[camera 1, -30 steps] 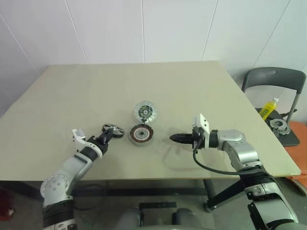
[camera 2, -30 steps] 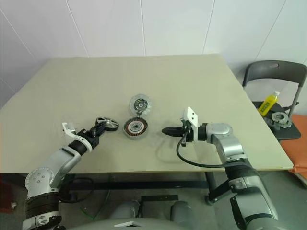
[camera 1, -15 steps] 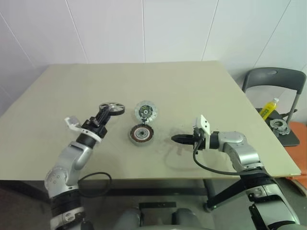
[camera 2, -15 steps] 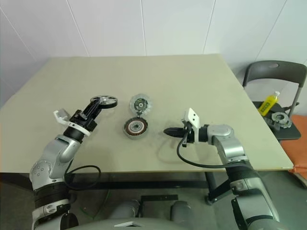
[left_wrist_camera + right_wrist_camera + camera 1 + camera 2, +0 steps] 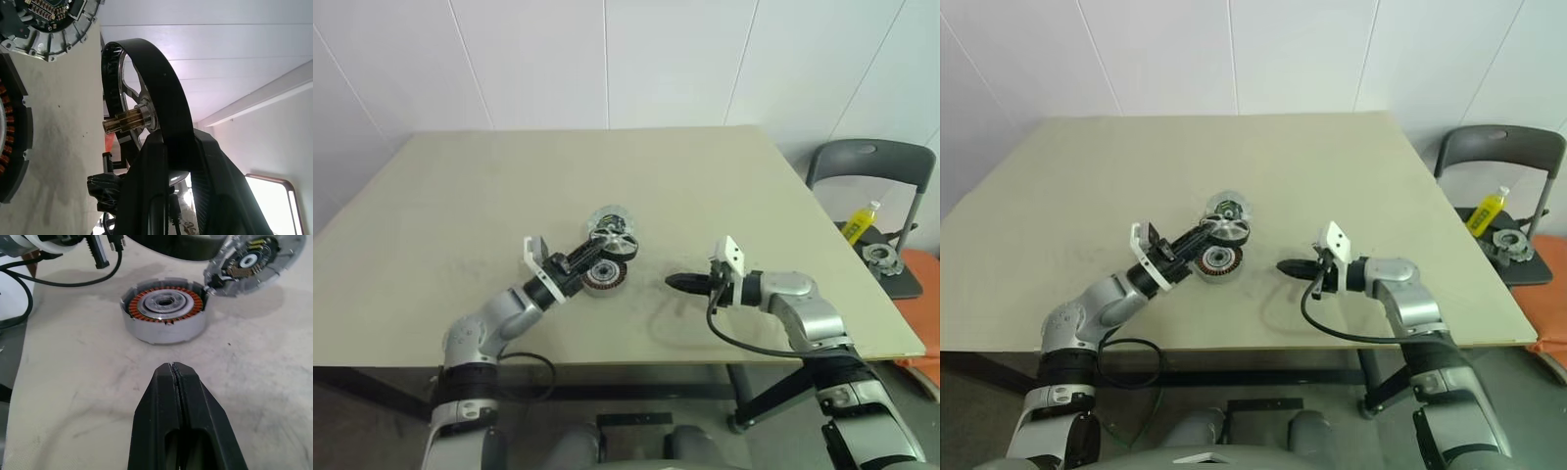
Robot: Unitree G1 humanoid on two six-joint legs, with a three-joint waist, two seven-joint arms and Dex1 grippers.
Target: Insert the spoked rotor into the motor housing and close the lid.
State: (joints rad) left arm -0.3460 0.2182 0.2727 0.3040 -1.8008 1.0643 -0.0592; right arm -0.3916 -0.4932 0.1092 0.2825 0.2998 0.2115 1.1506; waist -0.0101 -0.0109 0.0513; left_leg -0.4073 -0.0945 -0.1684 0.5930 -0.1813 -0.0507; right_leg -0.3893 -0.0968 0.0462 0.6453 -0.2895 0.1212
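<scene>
Left wrist view, spoked rotor (image 5: 146, 88), no legible writing

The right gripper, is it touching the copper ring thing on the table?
Apart. In the right wrist view the shut right gripper stops short of the motor housing, with bare table between them.

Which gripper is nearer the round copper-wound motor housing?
Left. The left gripper, holding the silvery spoked rotor, hangs just above the housing; the right gripper, shut, is off to its right.
</scene>
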